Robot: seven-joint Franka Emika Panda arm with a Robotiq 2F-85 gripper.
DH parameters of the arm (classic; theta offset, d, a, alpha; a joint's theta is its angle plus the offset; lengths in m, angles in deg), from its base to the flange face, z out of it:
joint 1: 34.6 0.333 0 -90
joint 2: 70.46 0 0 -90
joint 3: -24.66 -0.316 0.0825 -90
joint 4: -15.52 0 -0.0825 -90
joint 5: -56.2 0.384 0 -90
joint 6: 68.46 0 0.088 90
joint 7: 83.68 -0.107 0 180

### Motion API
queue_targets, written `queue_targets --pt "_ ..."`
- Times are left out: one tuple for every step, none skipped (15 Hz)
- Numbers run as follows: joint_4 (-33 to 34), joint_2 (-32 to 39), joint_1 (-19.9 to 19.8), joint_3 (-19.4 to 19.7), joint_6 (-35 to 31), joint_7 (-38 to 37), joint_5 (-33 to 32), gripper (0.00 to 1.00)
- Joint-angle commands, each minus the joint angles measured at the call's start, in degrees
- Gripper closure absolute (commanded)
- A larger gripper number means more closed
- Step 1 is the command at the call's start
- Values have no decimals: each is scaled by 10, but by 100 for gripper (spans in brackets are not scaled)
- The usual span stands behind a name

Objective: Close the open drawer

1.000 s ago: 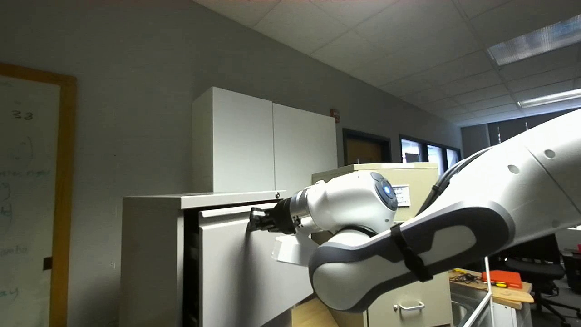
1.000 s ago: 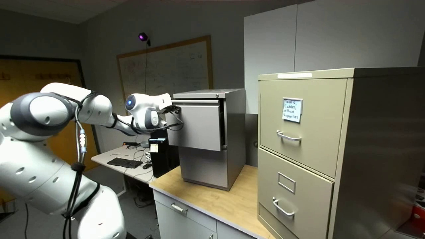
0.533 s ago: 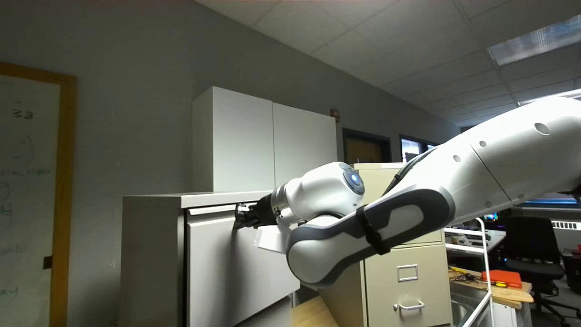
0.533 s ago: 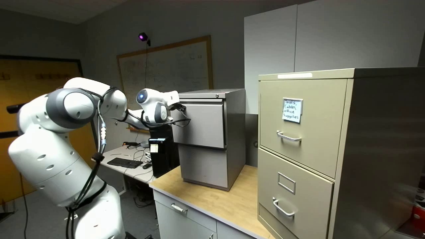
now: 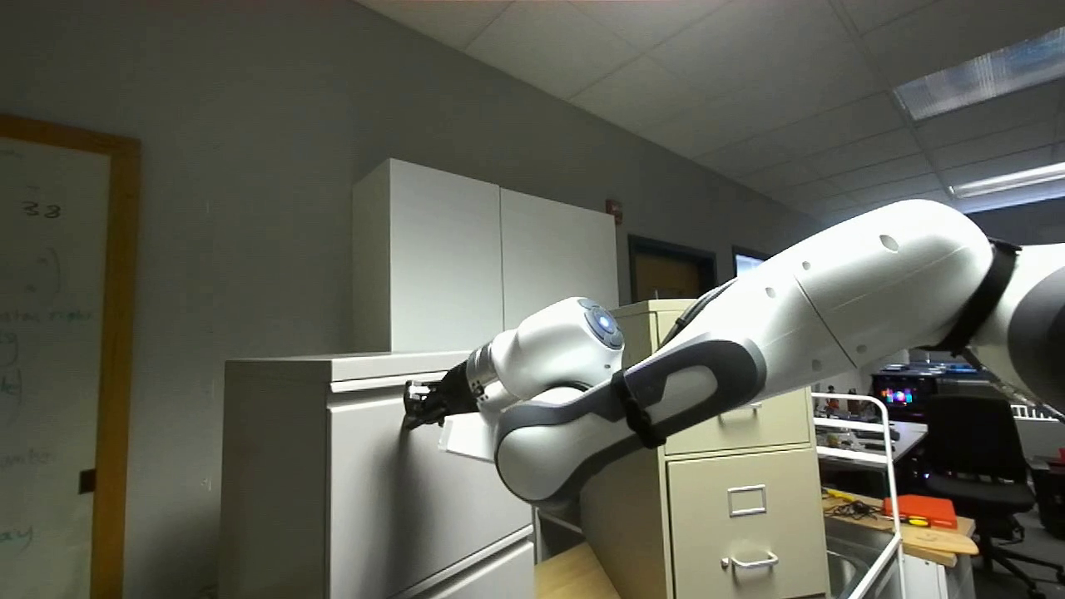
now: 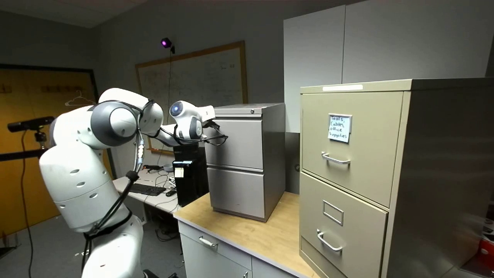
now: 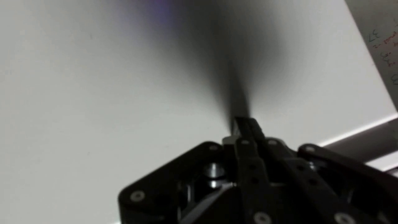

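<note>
The drawer is the wide top drawer of the low light-grey metal cabinet [image 5: 274,474]. Its plain flat front [image 5: 449,482] looks flush with the cabinet body in both exterior views, and it also shows in an exterior view [image 6: 241,144]. No dark interior is visible. My gripper [image 5: 408,406] is at the upper part of the drawer front, with its tips at or against the surface. In the wrist view the gripper [image 7: 246,119] is shut, fingers together with nothing between them. The drawer front [image 7: 102,102] fills most of that view.
A beige filing cabinet [image 6: 347,154] stands beside the grey cabinet on the wooden counter [image 6: 266,235]. A tall white cupboard [image 5: 445,258] is behind. A desk with a keyboard [image 6: 146,189] and a black computer tower [image 6: 191,185] are beyond the cabinet.
The drawer front has moved inward until it looks flush, and the dark gap beside it is gone. My gripper and arm have moved along with it, toward the cabinet.
</note>
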Motion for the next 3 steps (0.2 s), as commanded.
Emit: queue_targets --pt "49 45 -19 -33 42 7 -23 96" --pt "48 38 -27 -37 51 3 -26 71" --pt "50 35 -21 -33 61 5 -24 71"
